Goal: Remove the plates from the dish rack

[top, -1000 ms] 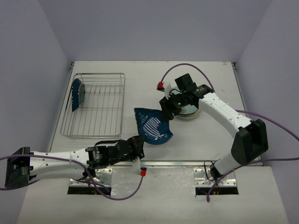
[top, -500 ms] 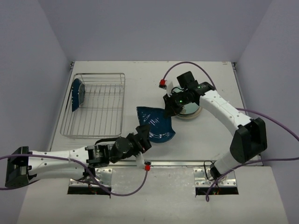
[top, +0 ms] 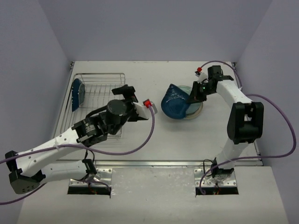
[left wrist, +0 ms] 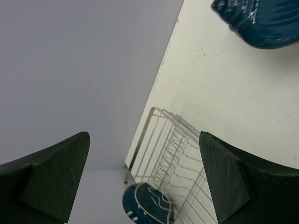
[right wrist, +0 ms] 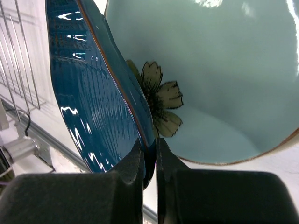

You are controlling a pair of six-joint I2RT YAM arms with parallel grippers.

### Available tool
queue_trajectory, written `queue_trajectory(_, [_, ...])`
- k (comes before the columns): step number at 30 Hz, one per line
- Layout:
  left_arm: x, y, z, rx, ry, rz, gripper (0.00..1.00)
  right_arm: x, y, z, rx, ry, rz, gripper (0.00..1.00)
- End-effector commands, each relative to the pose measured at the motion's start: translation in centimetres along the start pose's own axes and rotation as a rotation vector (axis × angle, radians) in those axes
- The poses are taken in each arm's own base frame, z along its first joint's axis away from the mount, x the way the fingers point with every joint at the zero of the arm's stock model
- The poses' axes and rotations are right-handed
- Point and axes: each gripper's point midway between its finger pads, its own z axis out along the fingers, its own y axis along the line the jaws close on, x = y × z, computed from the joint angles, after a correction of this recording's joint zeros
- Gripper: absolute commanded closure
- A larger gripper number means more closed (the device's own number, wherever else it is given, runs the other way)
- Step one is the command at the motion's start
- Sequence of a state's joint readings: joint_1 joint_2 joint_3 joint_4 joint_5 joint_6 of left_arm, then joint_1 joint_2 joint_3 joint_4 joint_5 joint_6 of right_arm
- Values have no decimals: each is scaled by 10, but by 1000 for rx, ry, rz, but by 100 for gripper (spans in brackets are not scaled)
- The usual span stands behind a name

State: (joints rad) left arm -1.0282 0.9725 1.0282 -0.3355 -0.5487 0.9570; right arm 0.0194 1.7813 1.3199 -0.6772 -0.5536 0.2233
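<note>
The silver wire dish rack (top: 93, 116) stands at the left; one blue plate (top: 77, 92) leans upright at its far-left end. My left gripper (top: 132, 100) hovers open and empty above the rack's right edge. In the left wrist view its gripper (left wrist: 145, 137) frames the rack (left wrist: 184, 158) and that plate (left wrist: 145, 207). My right gripper (top: 193, 93) is shut on the rim of a dark blue ribbed plate (top: 174, 102), which is tilted over a pale blue flowered plate (top: 195, 111) on the table. In the right wrist view the gripper (right wrist: 149, 154) pinches the dark plate (right wrist: 93, 93) above the pale one (right wrist: 215, 79).
Purple cables trail from both arms across the table (top: 140, 140). Grey walls close in the left, back and right sides. The rack's wire rim and upright bars stand just below my left gripper.
My left gripper let go of the dark blue plate, opened wide and swung up and back toward the rack. My right gripper shut on that plate and carried it right, over the pale plate.
</note>
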Motion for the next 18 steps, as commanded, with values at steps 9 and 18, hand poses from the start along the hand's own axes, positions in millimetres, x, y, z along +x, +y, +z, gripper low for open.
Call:
queue_trajectory(9, [63,9,-8,8,274,-516,0,-73,-23,-12,-54,-150,104,100])
queue_trajectory(18, [92,2,1,-1,360,-624,0,-66,-41,-3,-53,-120,127,100])
